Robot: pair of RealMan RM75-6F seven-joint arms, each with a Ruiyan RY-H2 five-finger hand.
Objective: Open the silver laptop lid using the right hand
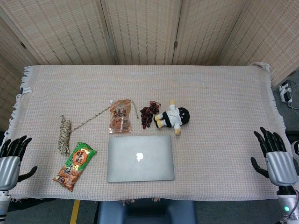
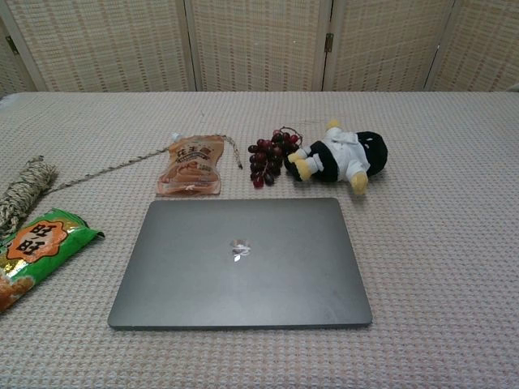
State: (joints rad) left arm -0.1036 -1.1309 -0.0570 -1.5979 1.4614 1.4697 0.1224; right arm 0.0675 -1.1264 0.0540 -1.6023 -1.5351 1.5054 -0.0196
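Observation:
The silver laptop (image 1: pixel 140 157) lies closed and flat near the table's front edge, logo up; the chest view shows the laptop (image 2: pixel 241 261) centred and close. My right hand (image 1: pixel 274 157) hangs at the far right edge of the table, fingers spread, holding nothing, well away from the laptop. My left hand (image 1: pixel 11 157) stands at the far left edge, fingers also spread and empty. Neither hand appears in the chest view.
Behind the laptop lie an orange pouch (image 1: pixel 120 116), dark grapes (image 1: pixel 148 115) and a small plush toy (image 1: pixel 174 117). A rope bundle (image 1: pixel 65 134) and a green snack bag (image 1: pixel 75 165) lie to its left. A woven cloth (image 1: pixel 224 93) covers the table.

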